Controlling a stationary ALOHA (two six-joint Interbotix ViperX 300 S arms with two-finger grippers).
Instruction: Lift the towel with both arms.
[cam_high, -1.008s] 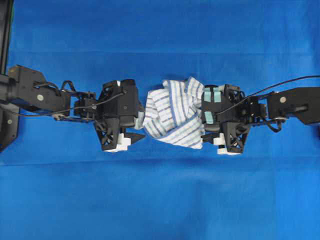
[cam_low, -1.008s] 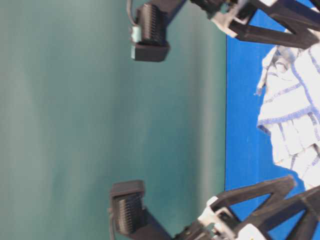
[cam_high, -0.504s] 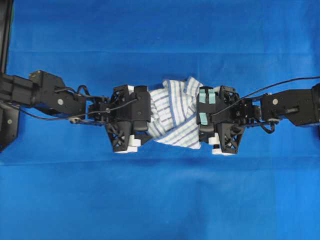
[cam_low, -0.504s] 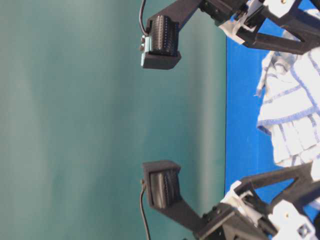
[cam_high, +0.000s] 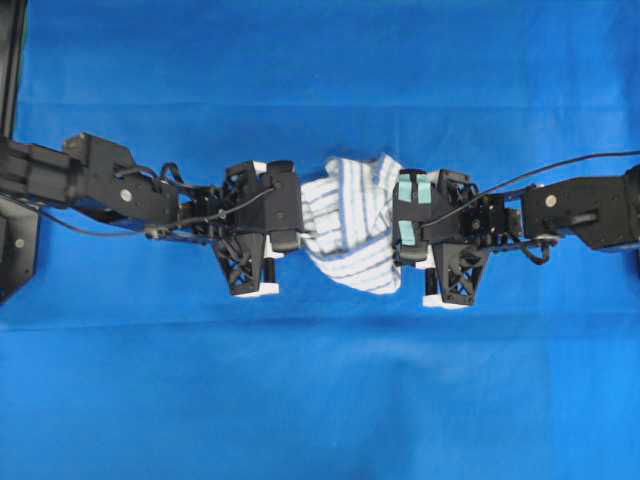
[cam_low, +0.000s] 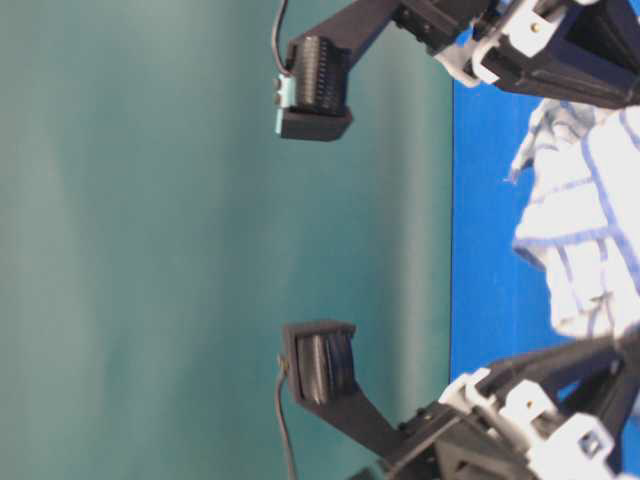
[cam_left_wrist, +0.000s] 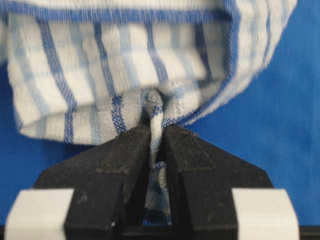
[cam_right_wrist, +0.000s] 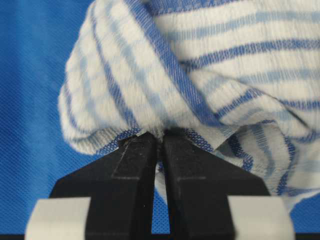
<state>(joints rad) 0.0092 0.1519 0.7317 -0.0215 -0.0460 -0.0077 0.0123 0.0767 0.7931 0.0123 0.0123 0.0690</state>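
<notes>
The towel (cam_high: 350, 222), white with blue checked stripes, lies bunched on the blue table cover between both arms. My left gripper (cam_left_wrist: 156, 135) is shut on a pinched fold of the towel (cam_left_wrist: 120, 70) at its left edge; cloth shows between the black fingers (cam_left_wrist: 125, 155). From the other side, my right gripper (cam_right_wrist: 160, 137) is shut on the towel (cam_right_wrist: 200, 65) at its right edge. Seen from overhead, the left gripper (cam_high: 296, 226) and the right gripper (cam_high: 397, 230), with teal tape patches, press against the towel's two sides. At table level the towel (cam_low: 585, 230) lies crumpled between the two wrists.
The blue table cover (cam_high: 320, 390) stretches all around the arms. A black frame post (cam_high: 12, 70) stands at the far left edge. A cable (cam_high: 560, 170) trails from the right arm. A plain green wall (cam_low: 150, 240) fills the table-level view.
Both grippers went from wide open to shut on the towel's opposite edges. The left arm moved down into the cloth, and the towel bunched narrower between them.
</notes>
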